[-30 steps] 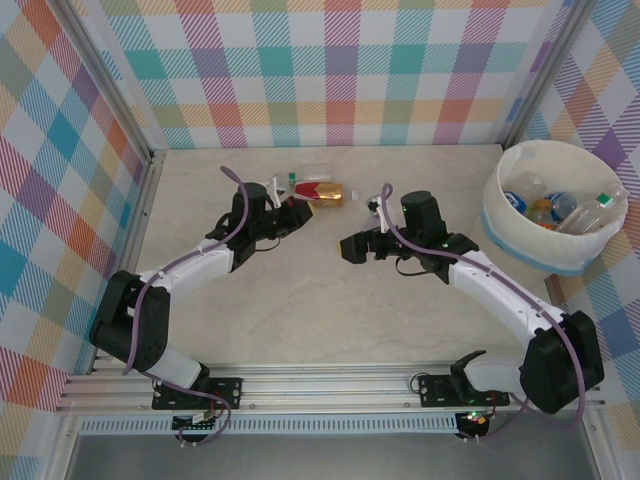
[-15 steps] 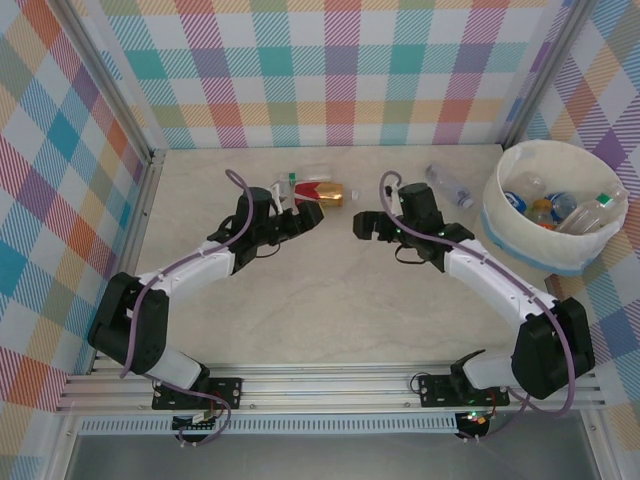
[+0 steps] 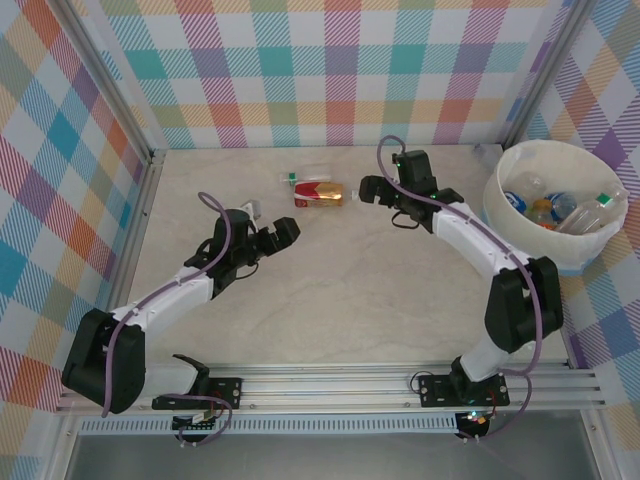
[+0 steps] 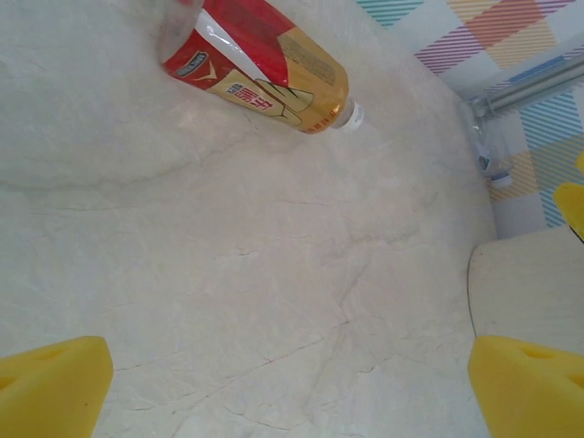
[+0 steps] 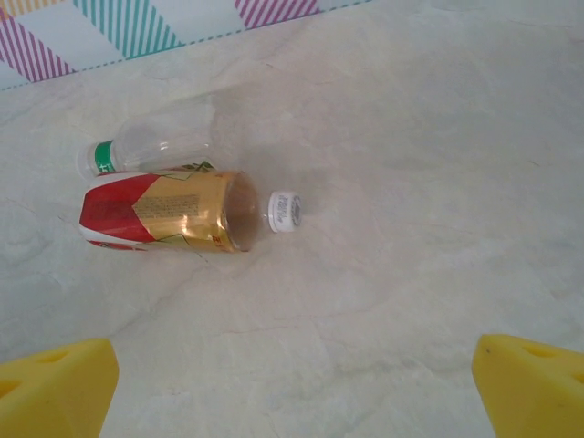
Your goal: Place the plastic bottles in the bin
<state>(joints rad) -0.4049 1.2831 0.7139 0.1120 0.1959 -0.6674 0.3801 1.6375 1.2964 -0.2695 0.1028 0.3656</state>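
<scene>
Two plastic bottles lie side by side at the back middle of the table. One has a red and gold label (image 3: 318, 193) (image 5: 164, 214) (image 4: 265, 73) and a white cap (image 5: 286, 212); behind it lies a clear one with green at its neck (image 3: 304, 177) (image 5: 155, 146). My left gripper (image 3: 272, 228) (image 4: 292, 392) is open, empty, and near-left of them. My right gripper (image 3: 375, 190) (image 5: 292, 392) is open and empty just right of the white cap. The bin (image 3: 590, 160), a big white bucket at the far right, holds several bottles.
Checked walls and metal frame posts close off the table at the back and both sides. The right forearm (image 3: 470, 235) stretches across the table just left of the bin. Bare tabletop (image 3: 330, 290) lies between the two arms.
The left gripper has opened and drawn back toward the near left, away from the bottles. The right gripper has swung toward the back of the table, closer to the red and gold bottle.
</scene>
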